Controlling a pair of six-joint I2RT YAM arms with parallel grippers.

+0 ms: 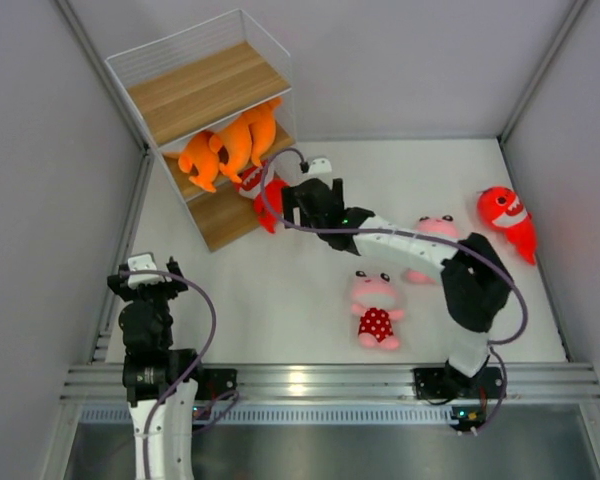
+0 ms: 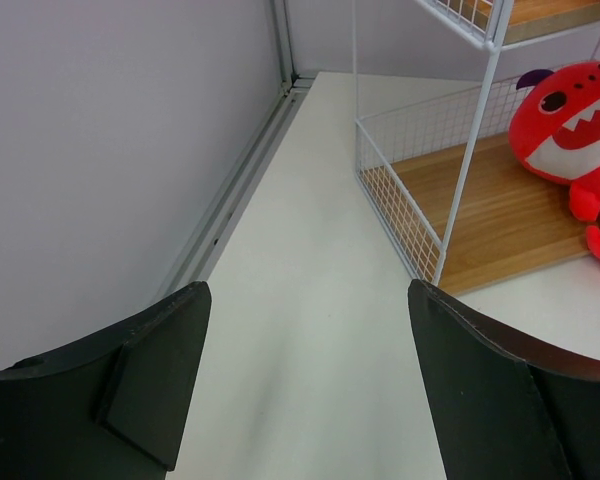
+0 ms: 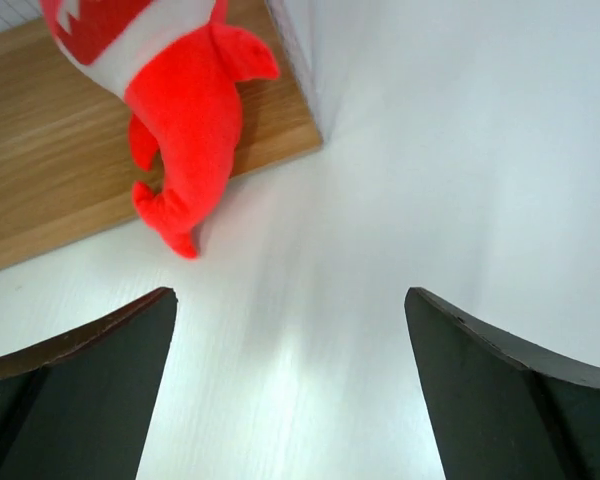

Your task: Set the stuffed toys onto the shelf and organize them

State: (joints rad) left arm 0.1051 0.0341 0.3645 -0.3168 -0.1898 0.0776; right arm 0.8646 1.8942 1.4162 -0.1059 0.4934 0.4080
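- Two black grippers are in view. The left gripper [image 2: 305, 300] is at the near left of the white table [image 1: 280, 300], close to the grey side wall. Its fingers are spread wide and nothing is between them.
- One small pink plush animal in a red polka-dot dress [image 1: 377, 310] lies on the table in front of the right arm's base, apart from both grippers.
- A second pink plush animal [image 1: 438, 227] lies a little farther back, partly hidden under the right arm.
- One red plush shark with a white toothy mouth [image 1: 508, 218] lies on the table near the right wall, well apart from the shelf.
- The right gripper [image 3: 290, 300] is stretched across the table to the front of the shelf. Its fingers are spread apart and they hold nothing; only bare table shows between them.
- Another red plush shark [image 3: 185, 120] lies on the lowest board, just beyond the right gripper. Its tail reaches past the board's edge, over the table.
- The three-tier shelf of light wooden boards in a thin white wire frame [image 1: 205, 90] stands at the far left of the table.
- Some orange plush sharks [image 1: 230, 145] lie close together on its middle board.
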